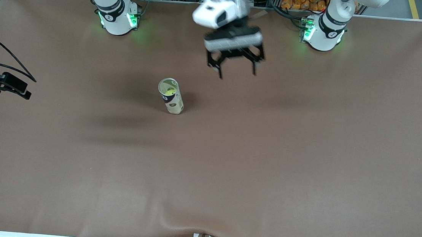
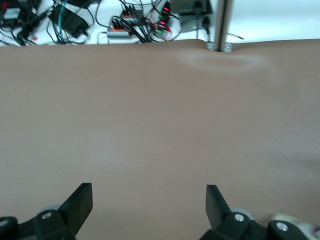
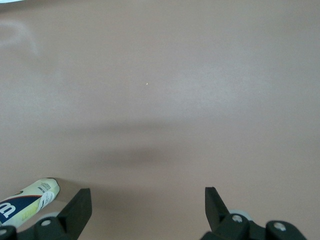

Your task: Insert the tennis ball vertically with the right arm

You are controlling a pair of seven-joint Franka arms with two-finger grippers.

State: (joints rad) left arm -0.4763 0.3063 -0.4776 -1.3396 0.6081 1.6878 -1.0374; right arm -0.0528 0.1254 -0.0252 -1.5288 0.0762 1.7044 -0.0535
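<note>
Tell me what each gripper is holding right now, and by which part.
Nothing is held: the left gripper and the right gripper both have open fingers with nothing between them.

Brown table cover [image 1: 306, 161]; cables and electronics [image 2: 135, 22] along its edge.

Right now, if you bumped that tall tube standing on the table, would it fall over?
Probably. The tube stands upright, tall and narrow, so a push near its top would likely tip it. Once down, its round body could roll across the flat table. The ball inside probably adds little weight.
</note>
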